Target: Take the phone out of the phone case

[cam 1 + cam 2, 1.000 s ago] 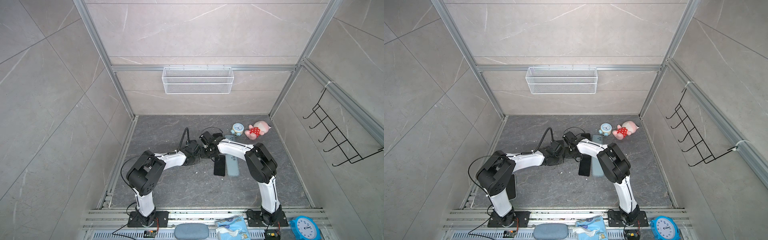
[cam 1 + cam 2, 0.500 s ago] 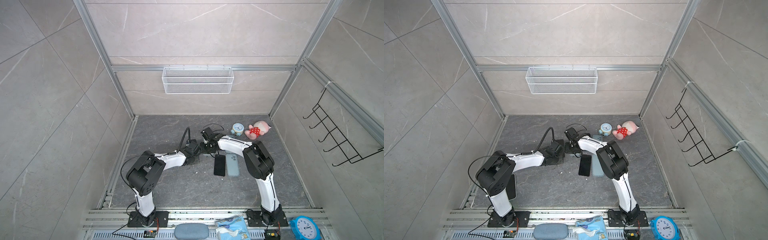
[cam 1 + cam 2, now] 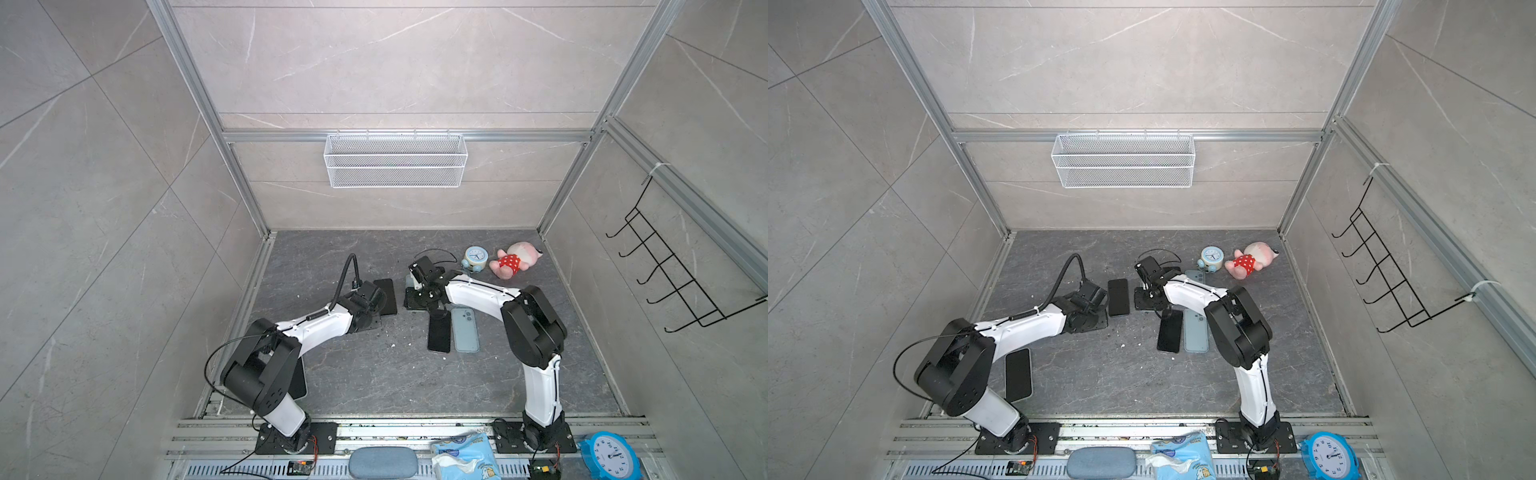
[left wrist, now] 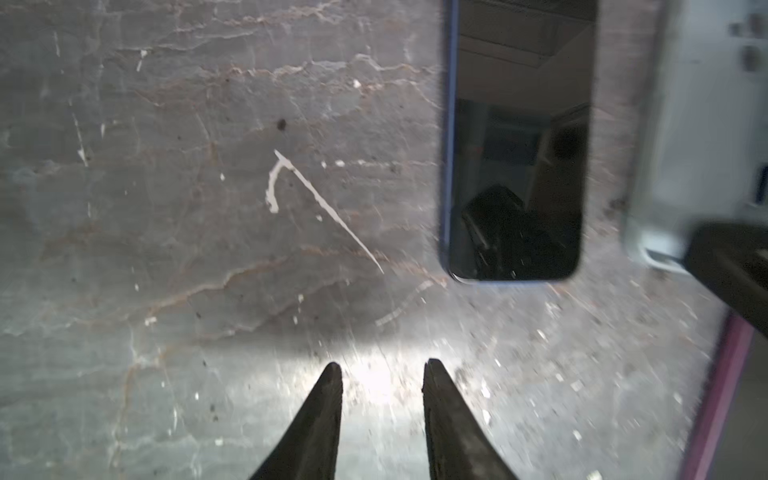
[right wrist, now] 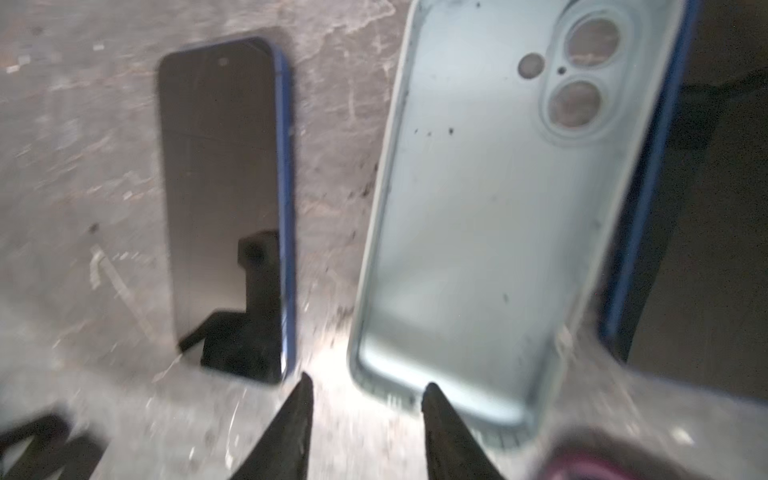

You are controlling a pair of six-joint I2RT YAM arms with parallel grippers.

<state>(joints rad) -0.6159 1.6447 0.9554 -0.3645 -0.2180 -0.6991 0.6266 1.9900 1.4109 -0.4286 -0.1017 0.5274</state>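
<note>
The phone [image 4: 515, 145], dark-screened with a blue edge, lies flat and bare on the grey floor; it also shows in both top views [image 3: 386, 296] [image 3: 1118, 297]. The empty light-blue phone case [image 5: 490, 208] lies beside it, inside up, floor showing through its camera holes; its edge shows in the left wrist view [image 4: 698, 124]. My left gripper [image 4: 382, 365] is open over bare floor, short of the phone's near end. My right gripper [image 5: 368, 384] is open with nothing between its fingers, one fingertip [image 5: 432, 395] over the case's near rim. In a top view the right gripper [image 3: 419, 291] covers most of the case.
A second black phone [image 3: 439, 332] and light-blue case [image 3: 464, 330] lie side by side nearer the front. Another phone [image 3: 1018, 374] lies under the left arm. A small clock [image 3: 475, 258] and pink plush toy [image 3: 513, 259] sit at the back right. A dark blue-edged slab [image 5: 706, 208] lies beyond the case.
Both grippers were shut and close together at the middle of the floor. They have drawn apart and opened. The phone and the case now lie apart on the floor.
</note>
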